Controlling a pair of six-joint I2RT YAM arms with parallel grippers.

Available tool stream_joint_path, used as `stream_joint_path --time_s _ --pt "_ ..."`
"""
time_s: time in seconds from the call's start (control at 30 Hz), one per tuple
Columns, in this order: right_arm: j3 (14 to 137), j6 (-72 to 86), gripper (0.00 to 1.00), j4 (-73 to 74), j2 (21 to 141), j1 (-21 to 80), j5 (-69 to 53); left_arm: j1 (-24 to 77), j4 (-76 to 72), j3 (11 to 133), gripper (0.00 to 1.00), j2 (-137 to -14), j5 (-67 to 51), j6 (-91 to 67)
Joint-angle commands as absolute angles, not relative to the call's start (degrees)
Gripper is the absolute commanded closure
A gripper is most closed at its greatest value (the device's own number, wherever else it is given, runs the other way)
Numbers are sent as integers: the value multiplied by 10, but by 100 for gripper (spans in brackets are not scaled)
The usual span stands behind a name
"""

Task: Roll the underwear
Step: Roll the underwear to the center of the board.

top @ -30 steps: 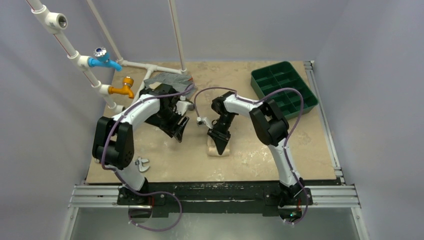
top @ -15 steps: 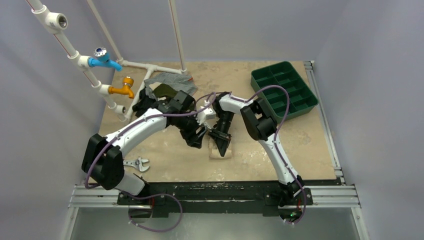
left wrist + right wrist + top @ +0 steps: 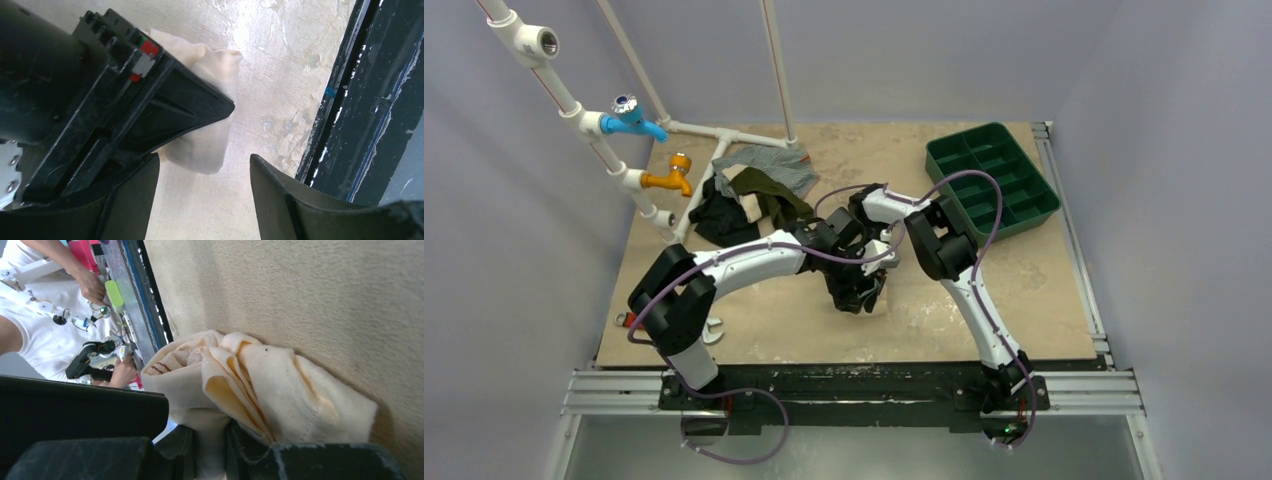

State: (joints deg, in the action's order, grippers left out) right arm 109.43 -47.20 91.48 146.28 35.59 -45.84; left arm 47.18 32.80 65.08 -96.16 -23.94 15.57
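Observation:
The underwear (image 3: pixel 280 385) is a pale beige cloth, folded into a thick bundle on the tan table. My right gripper (image 3: pixel 210 452) is shut on a fold of it, the cloth pinched between both fingers. In the left wrist view the underwear (image 3: pixel 210 145) shows below the black body of the right gripper (image 3: pixel 150 105). My left gripper (image 3: pixel 205 200) is open just left of the cloth, with bare table between its fingers. In the top view both grippers (image 3: pixel 859 285) crowd together mid-table and cover the underwear.
A green compartment tray (image 3: pixel 992 180) sits at the back right. An olive-green garment (image 3: pixel 764 195), a grey striped one (image 3: pixel 769 160) and dark cloth lie at the back left by white pipes with taps (image 3: pixel 639 120). A wrench (image 3: pixel 709 328) lies front left. The black front rail (image 3: pixel 350 100) is close.
My left arm has swung right from the table's left middle to the underwear, its jaws widening. The right gripper has stayed pinched on the cloth, shifting slightly.

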Motion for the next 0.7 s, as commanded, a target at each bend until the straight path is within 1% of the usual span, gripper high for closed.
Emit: stream_joint_path --time_s 0.0,0.5,0.6,0.67 --pt "1102 -531 100 786 1529 358 -334 495 264 655 34 -976 -217 166" --pt "1106 -527 100 786 1533 356 -335 513 200 618 35 -1016 -193 159" --pt "1107 -526 100 786 1533 355 -337 519 192 617 39 -1031 -189 154" --pt "1107 -525 99 785 1533 355 -339 519 191 620 46 -1042 -190 149"
